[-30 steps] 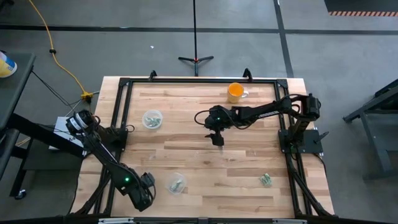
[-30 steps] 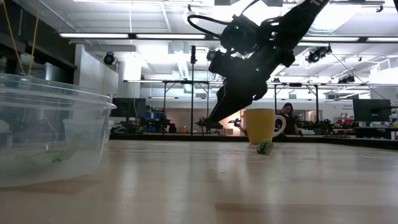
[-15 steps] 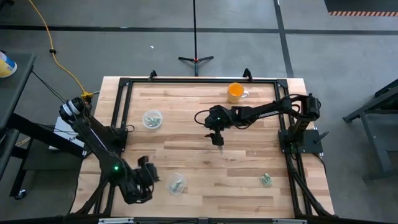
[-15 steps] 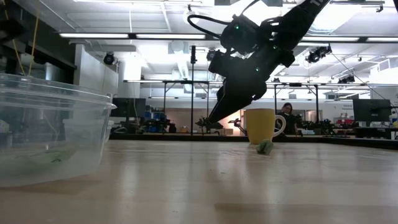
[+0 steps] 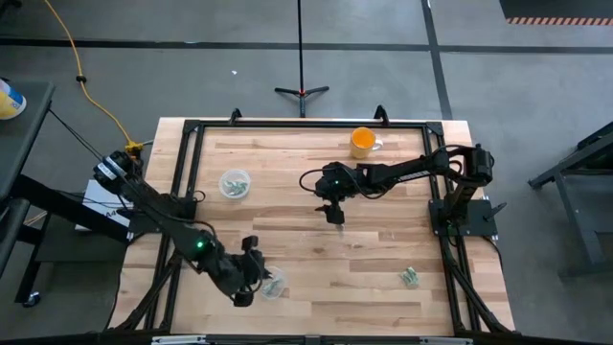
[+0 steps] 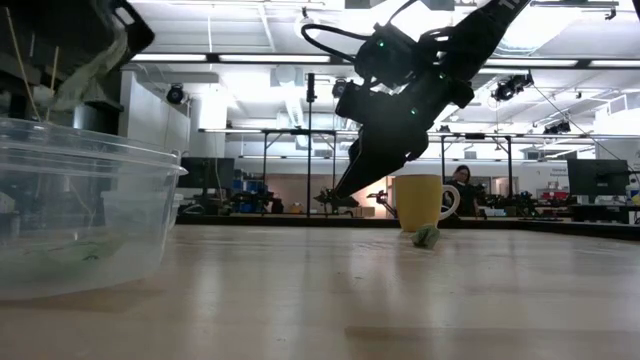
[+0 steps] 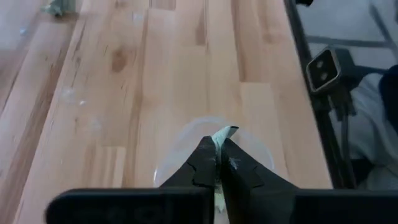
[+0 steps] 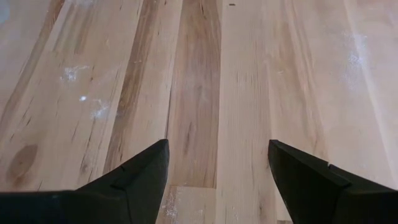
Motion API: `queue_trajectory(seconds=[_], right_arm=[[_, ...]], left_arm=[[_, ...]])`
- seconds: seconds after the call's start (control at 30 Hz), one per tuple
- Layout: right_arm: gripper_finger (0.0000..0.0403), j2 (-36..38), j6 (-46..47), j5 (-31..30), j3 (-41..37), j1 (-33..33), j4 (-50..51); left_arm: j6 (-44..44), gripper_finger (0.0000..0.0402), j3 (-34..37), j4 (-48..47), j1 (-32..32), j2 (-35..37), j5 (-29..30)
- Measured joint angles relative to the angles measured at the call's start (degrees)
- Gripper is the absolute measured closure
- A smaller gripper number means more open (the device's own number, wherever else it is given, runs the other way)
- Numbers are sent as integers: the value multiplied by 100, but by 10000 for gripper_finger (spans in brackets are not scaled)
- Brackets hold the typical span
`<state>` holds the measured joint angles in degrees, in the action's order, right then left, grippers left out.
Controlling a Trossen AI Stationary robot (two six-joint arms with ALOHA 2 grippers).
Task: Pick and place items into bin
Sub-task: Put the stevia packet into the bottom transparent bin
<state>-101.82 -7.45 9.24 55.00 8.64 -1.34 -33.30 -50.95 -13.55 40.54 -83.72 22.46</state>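
Note:
My left gripper (image 7: 219,142) is shut on a silvery grey-green piece (image 7: 225,132) and hovers above the clear plastic bin (image 7: 180,146) near the table's near edge. In the low view it hangs over the bin (image 6: 80,210) at upper left. The bin (image 5: 272,284) holds more such pieces. Another piece (image 5: 410,277) lies on the wood at near right. It also shows in front of the orange mug (image 6: 420,200) as a small lump (image 6: 427,237). My right gripper (image 5: 333,213) is open above bare wood at the table's middle. My left gripper pinches the thin grey-green piece between its two fingertips (image 7: 205,149), coming from above and slanting down. One end of the piece (image 7: 227,130) sticks out past the tips. The piece is lifted clear, above the bin's opening.
A second clear container (image 5: 235,183) with pieces in it stands at far left. The orange mug (image 5: 362,142) stands near the far edge. A black frame (image 5: 192,144) runs round the table. Bare wood lies between the two arms.
My left gripper has swung from the table's near left corner toward the right, ending over the clear bin with the piece still pinched. In the low view it has come into sight above the bin. The right arm has kept still.

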Motion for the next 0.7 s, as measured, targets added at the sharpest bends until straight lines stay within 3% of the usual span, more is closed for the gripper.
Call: queue_trajectory(seconds=[0.13, 0.37, 0.6, 0.7], right_arm=[[139, 0, -1, -7, 0, 0, 23], [139, 0, 1, -14, 0, 0, 24], [139, 0, 569, -16, 0, 0, 124], [139, 2, 1093, -299, 2, -30, 280]], left_arm=[[49, 312, -1, -25, -146, 2, -256], [355, 255, -1, -197, -332, 14, -202], [369, 244, 4, -1584, -342, 718, 960], [419, 244, 4, -1902, -341, 1174, 1263]])
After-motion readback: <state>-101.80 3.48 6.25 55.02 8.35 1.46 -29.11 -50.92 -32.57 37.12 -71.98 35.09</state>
